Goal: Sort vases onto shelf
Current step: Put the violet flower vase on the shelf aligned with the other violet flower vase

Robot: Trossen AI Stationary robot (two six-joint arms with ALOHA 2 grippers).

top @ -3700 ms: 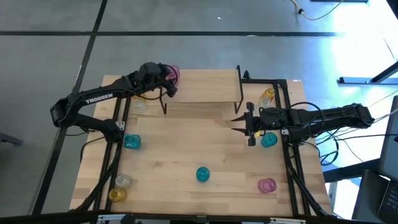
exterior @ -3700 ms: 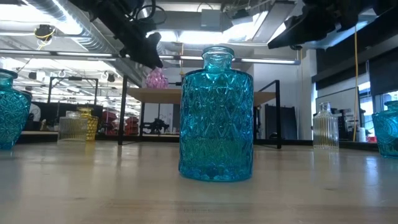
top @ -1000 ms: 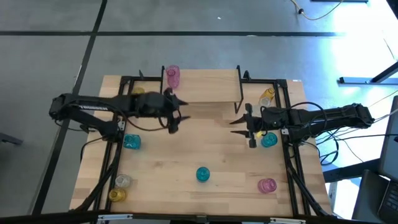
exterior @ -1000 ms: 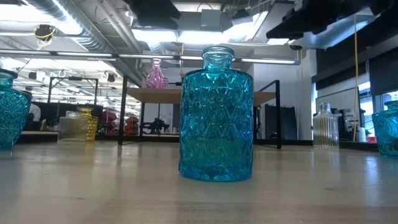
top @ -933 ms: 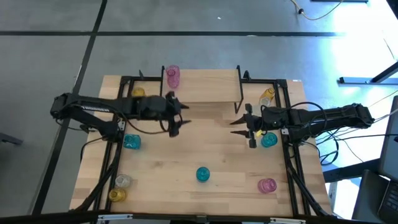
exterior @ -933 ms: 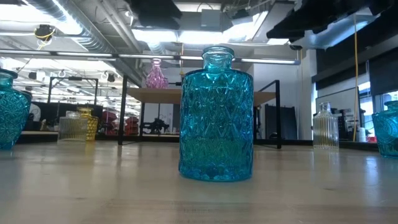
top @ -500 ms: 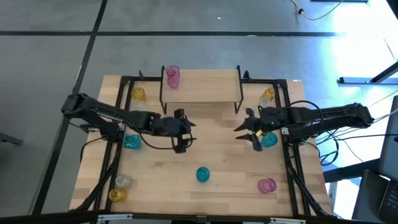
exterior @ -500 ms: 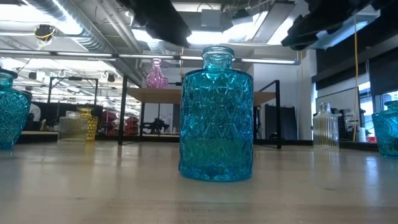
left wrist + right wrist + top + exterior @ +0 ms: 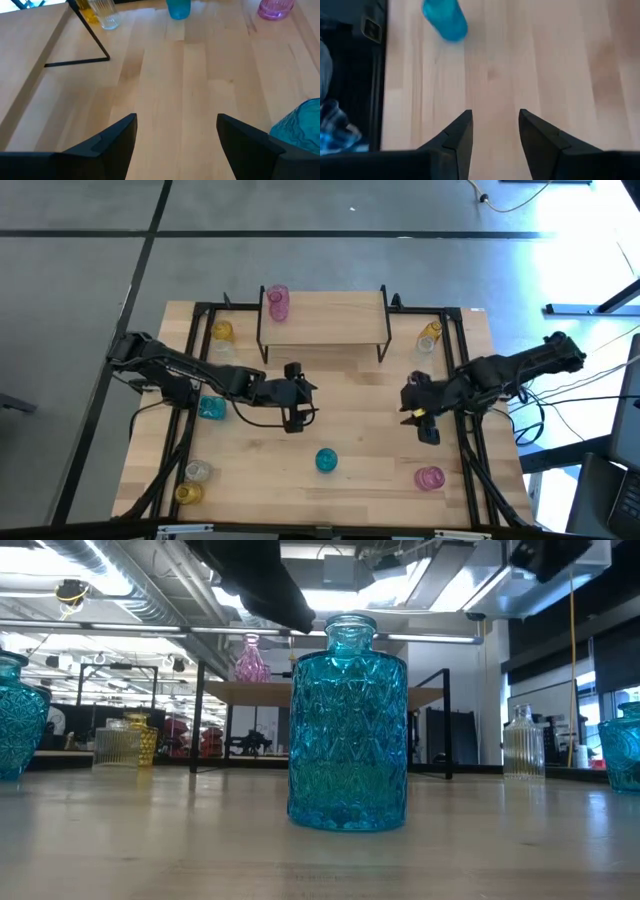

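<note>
One pink vase (image 9: 277, 302) stands on the shelf (image 9: 325, 320) at the far middle of the table. A teal vase (image 9: 326, 461) stands on its base near the table's front, large in the low view (image 9: 347, 725). My left gripper (image 9: 307, 408) hangs open over the middle of the table, above and far-left of that vase (image 9: 300, 127), with nothing between its fingers (image 9: 176, 120). My right gripper (image 9: 413, 418) is open at the table's right, tipped steeply down over bare wood (image 9: 495, 114), and the teal vase (image 9: 445, 20) lies ahead of it.
More vases stand on the table: teal (image 9: 210, 408) at the left, clear and yellow (image 9: 190, 480) at the near left, yellow (image 9: 221, 330) at the far left, yellow and clear (image 9: 430, 335) at the far right, pink (image 9: 430, 477) at the near right. Black frame rails (image 9: 468, 440) run along both sides.
My left gripper has come away from the shelf's left end toward the table's near edge and down, staying open. My right gripper has risen, swung toward the near edge and tipped from level to pointing steeply down; its arm now covers the teal vase at the right.
</note>
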